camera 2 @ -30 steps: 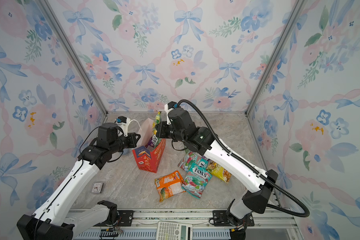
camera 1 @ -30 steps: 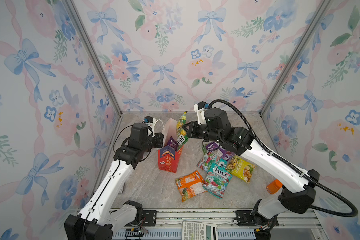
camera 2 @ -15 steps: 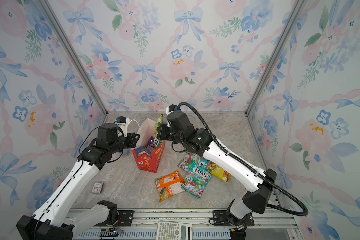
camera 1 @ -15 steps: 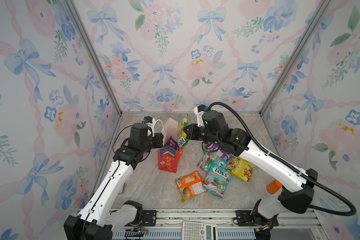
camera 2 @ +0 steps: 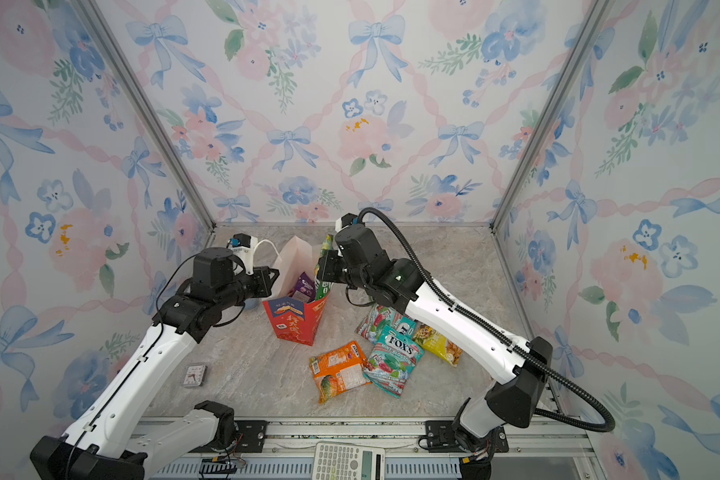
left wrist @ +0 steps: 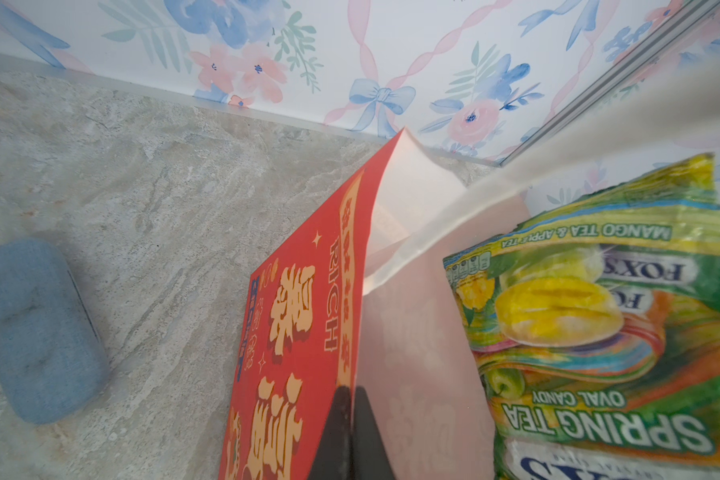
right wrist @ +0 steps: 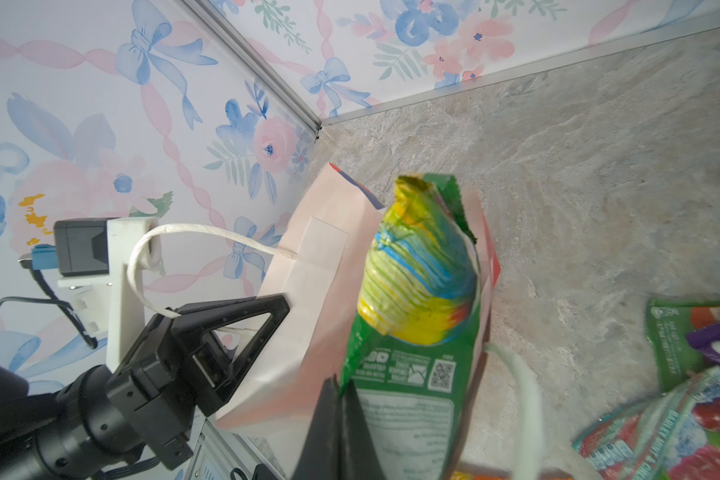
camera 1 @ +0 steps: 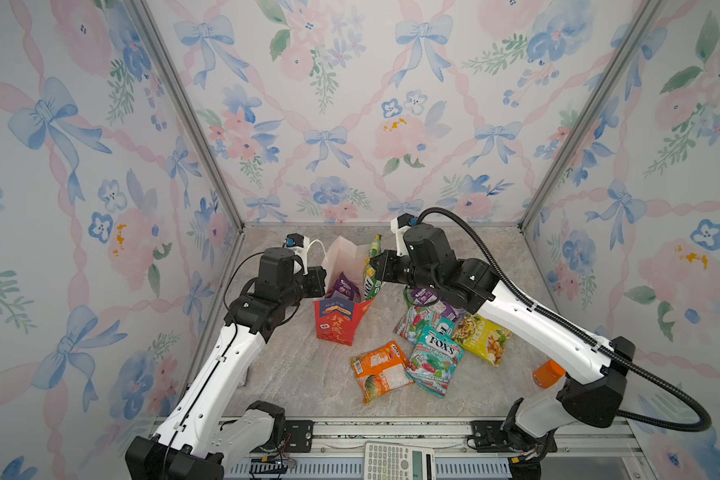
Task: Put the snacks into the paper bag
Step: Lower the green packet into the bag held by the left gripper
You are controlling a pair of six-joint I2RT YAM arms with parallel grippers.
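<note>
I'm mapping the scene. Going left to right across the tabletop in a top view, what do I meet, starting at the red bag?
paper bag → orange packet → teal FOX'S packet → yellow packet → orange bottle

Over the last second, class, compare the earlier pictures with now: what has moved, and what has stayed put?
The right gripper, shut on the green packet, has sunk slightly, easing the packet a little deeper into the paper bag. Nothing was taken hold of or let go. The left gripper stays pinched on the bag's wall, and the loose snacks lie on the table as before.
</note>
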